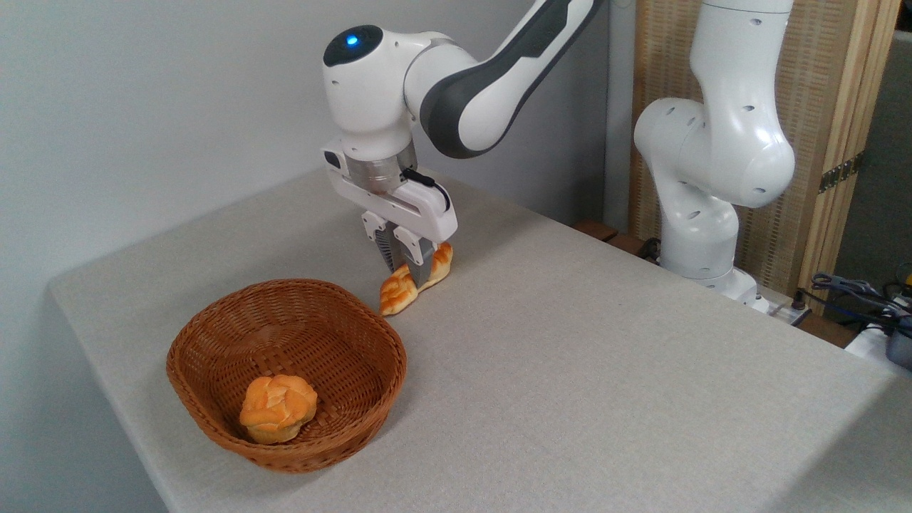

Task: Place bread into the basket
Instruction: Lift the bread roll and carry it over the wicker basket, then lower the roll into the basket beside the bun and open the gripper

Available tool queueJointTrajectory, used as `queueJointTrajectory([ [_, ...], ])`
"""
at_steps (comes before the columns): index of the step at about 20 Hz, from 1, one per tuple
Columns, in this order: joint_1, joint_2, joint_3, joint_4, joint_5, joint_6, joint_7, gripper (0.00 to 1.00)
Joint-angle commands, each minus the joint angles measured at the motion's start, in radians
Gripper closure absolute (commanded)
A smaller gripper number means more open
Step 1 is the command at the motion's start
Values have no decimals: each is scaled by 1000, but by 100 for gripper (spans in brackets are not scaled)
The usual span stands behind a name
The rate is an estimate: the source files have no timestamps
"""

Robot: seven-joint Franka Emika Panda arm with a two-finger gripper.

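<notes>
Gripping the bread (400, 288) near its middle, the gripper (412, 269) stands over the table (605, 356) just right of and beyond the basket (214, 338), its fingers clamped across the slim twisted stick. One pointed end of the stick shows toward the near left, close to the basket's far rim, and the other pokes out on the far right behind the fingers. Whether the stick rests on the cloth or is just off it, I cannot tell. A round bun (278, 408) sits in the near part of the basket, leaving the far part of the bowl open.

The step in hand looks like the lift and carry. Doing it well probably means raising the stick straight up until its low end clears the wicker rim, then moving a short way toward the near left. Since the stick is much shorter than the bowl is wide, setting it down over the open far side, away from the bun, should keep either tip from catching the rim.
</notes>
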Motion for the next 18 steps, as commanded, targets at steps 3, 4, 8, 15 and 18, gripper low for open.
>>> queueJointTrajectory([
  [3, 5, 32, 11, 253, 189, -219, 73, 76],
  [4, 5, 59, 16, 325, 217, -256, 88, 76],
  [8, 26, 119, 56, 465, 251, -244, 189, 69],
  [15, 37, 254, 46, 479, 346, 146, 202, 32],
  [18, 37, 264, 46, 476, 348, 164, 206, 4],
])
